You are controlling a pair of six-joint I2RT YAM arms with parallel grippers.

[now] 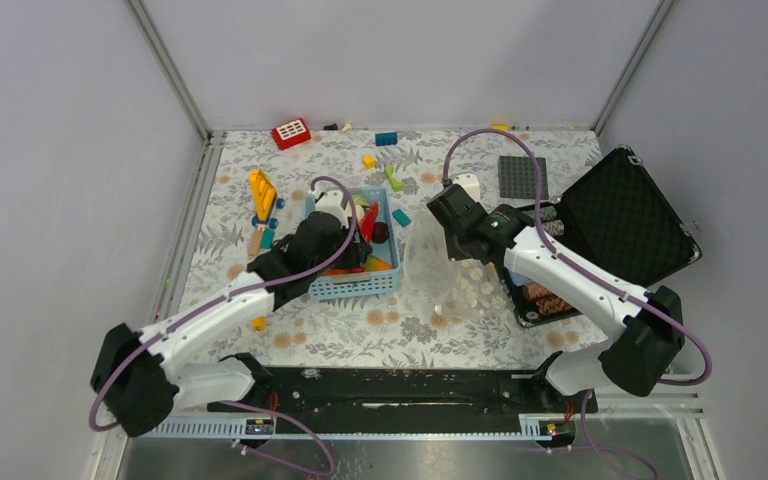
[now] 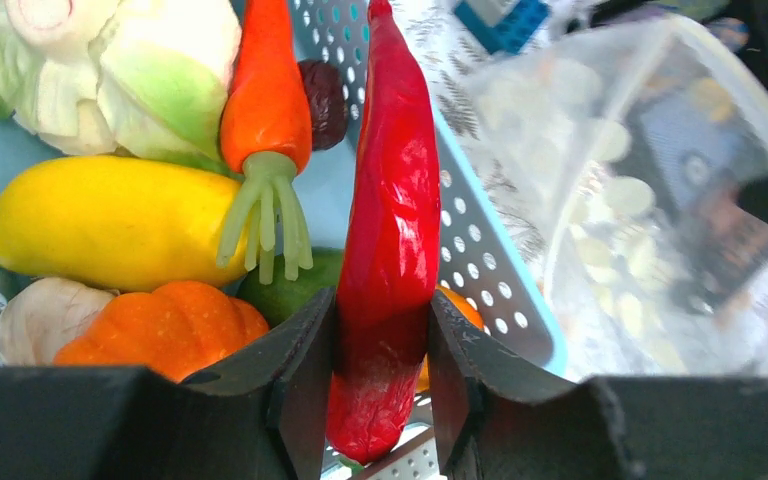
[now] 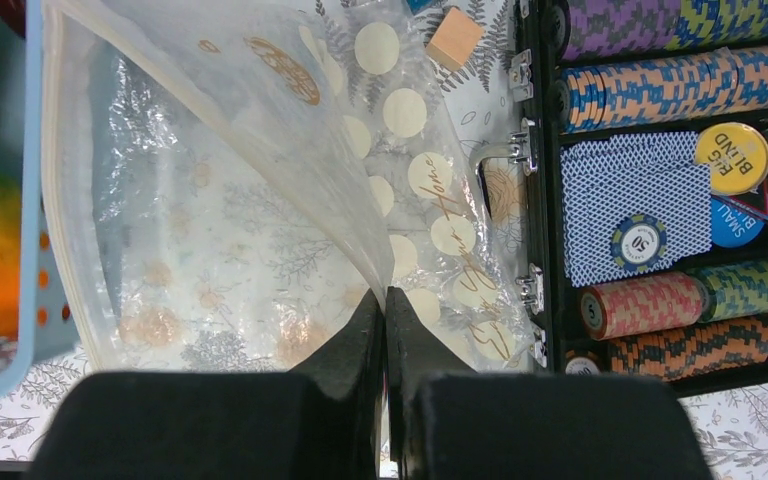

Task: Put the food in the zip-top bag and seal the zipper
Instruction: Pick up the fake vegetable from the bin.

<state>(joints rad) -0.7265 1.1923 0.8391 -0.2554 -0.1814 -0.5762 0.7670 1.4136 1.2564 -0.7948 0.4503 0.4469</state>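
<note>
My left gripper (image 2: 380, 340) is shut on a red chili (image 2: 388, 230) over the light-blue basket (image 2: 500, 270). In the basket lie a cauliflower (image 2: 130, 70), an orange carrot (image 2: 265, 100), a yellow piece (image 2: 110, 220) and an orange pumpkin (image 2: 160, 330). In the top view the left gripper (image 1: 345, 225) is over the basket (image 1: 360, 283). The dotted zip-top bag (image 1: 455, 280) stands open just right of the basket. My right gripper (image 3: 384, 300) is shut on the bag's upper wall (image 3: 300, 130) and holds its mouth open; it also shows in the top view (image 1: 447, 237).
An open black case (image 1: 610, 230) with poker chips (image 3: 680, 75) and cards lies right of the bag. Coloured bricks (image 1: 291, 132) and a yellow toy (image 1: 262, 192) are scattered at the back and left. A grey baseplate (image 1: 522, 176) lies at the back right.
</note>
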